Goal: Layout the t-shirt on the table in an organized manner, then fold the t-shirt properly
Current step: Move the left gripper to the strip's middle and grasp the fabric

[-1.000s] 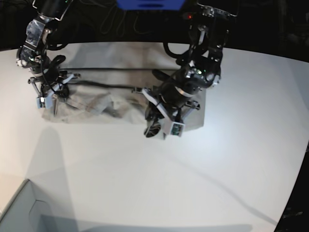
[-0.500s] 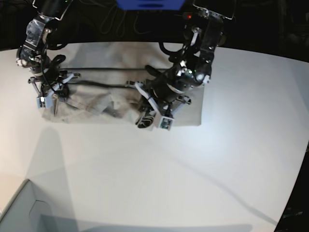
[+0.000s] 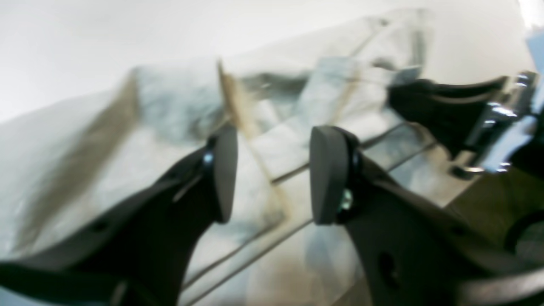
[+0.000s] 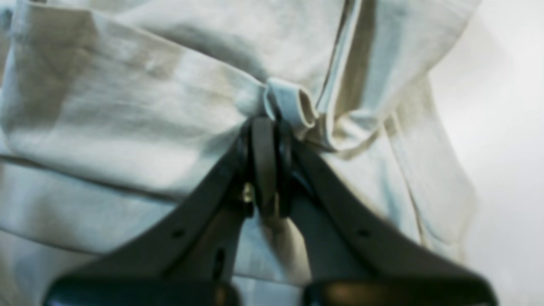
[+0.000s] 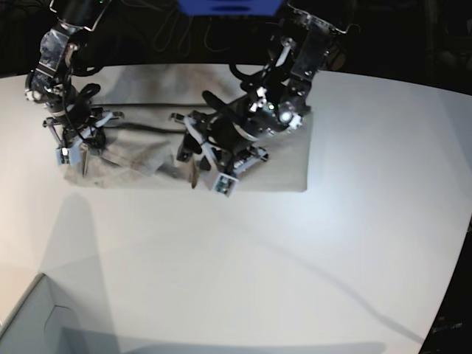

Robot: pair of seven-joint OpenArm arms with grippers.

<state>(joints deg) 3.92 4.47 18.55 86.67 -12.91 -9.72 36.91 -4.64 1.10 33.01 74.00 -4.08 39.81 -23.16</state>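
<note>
The light grey-beige t-shirt (image 5: 287, 166) lies rumpled across the back of the white table (image 5: 258, 273), bunched on its left half. My right gripper (image 5: 77, 153) is at the shirt's left end. In the right wrist view the gripper (image 4: 267, 129) is shut on a small rolled fold of the t-shirt (image 4: 106, 106). My left gripper (image 5: 190, 158) hovers over the shirt's middle. In the blurred left wrist view the gripper (image 3: 272, 172) is open and empty, with creased t-shirt cloth (image 3: 178, 97) showing between the pads.
A pale grey box corner (image 5: 29, 324) sits at the front left. Beyond the table's curved far edge it is dark, with a blue object (image 5: 228, 6) at the top. A dark, shiny arm part (image 3: 463, 114) shows at the right of the left wrist view.
My left arm has swung left across the shirt, from its right part to its middle, with the gripper opening only at the end. The right arm has stayed still, holding the cloth.
</note>
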